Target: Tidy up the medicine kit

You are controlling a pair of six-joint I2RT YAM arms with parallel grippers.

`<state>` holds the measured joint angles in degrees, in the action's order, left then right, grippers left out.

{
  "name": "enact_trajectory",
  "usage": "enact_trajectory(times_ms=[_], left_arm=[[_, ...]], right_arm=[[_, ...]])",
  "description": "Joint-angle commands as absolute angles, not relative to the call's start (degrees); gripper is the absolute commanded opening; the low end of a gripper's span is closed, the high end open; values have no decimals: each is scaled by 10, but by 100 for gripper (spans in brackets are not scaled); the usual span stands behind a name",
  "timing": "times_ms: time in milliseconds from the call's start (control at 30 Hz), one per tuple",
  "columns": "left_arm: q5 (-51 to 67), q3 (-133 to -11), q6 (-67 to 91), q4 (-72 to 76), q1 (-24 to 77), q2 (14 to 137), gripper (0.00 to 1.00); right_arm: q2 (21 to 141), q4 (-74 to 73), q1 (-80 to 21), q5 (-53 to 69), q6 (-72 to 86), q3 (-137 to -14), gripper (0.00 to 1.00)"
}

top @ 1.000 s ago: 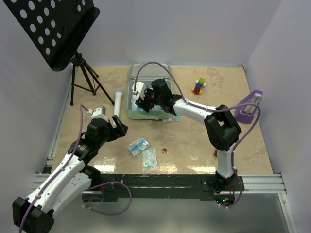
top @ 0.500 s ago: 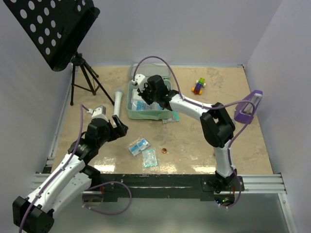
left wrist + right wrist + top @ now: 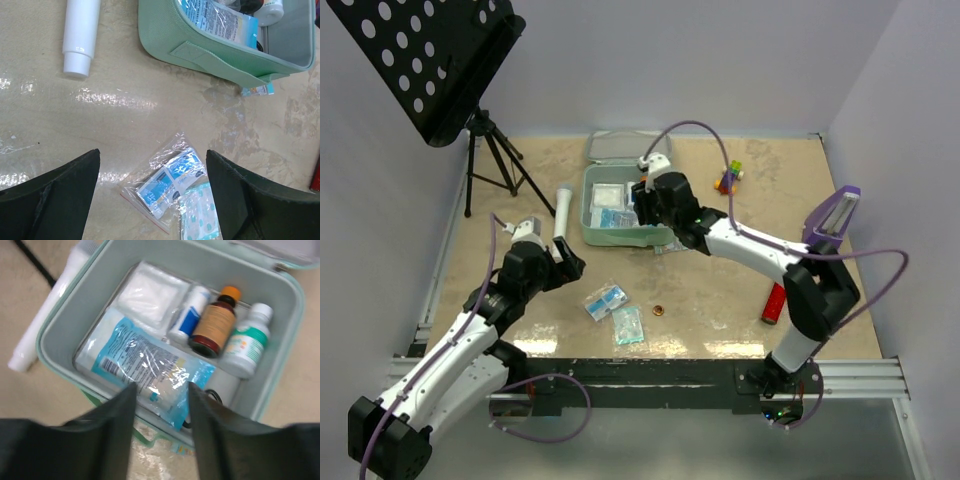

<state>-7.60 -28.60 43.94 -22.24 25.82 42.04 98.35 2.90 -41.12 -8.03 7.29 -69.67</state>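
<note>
The medicine kit (image 3: 586, 210) is a mint-green case lying open, lid back, on the far middle of the table. Inside it (image 3: 60, 320) lie a blue-and-white packet (image 3: 142, 365), a white gauze pad (image 3: 150, 292), a small white tube (image 3: 190, 315), an amber bottle (image 3: 215, 322) and a white bottle (image 3: 247, 342). My right gripper (image 3: 640, 208) hovers over the kit's right part; in the right wrist view it (image 3: 161, 388) is open with nothing between its fingers. My left gripper (image 3: 568, 262) is wide open above a clear zip bag of blue packets (image 3: 170, 182), not touching it (image 3: 152, 160).
A white cylinder (image 3: 562, 208) lies left of the kit. A teal dotted packet (image 3: 628, 325) lies beside the zip bag (image 3: 605, 300), with a coin (image 3: 658, 310) nearby. A small packet (image 3: 670, 245) pokes out at the kit's front edge. Red item (image 3: 775, 302), purple wedge (image 3: 832, 222), toy blocks (image 3: 728, 177), music stand (image 3: 490, 160).
My right gripper has drawn back from the kit's left part to its right side, and its elbow swung right, uncovering the red item. The left arm has stayed put.
</note>
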Motion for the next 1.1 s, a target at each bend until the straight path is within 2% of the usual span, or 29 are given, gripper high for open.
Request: enact_trajectory(times_ms=[0,100,333,567,867,1067], left_arm=[[-67,-289,447,-194,255,415,91],[-61,-284,454,-192,255,415,91],[-38,-274,468,-186,255,413,91],[-39,-270,468,-199,254,396,91],[-41,-267,467,-200,255,383,91],[-24,-271,470,-167,255,419,91]], right_arm=[[897,57,-407,-213,243,-625,58],[886,42,-395,-203,309,-580,60],[900,74,-356,-170,417,-481,58],[933,96,-336,-146,437,-471,57],[762,104,-336,-194,478,-372,57],[780,86,-334,-189,499,-359,57]])
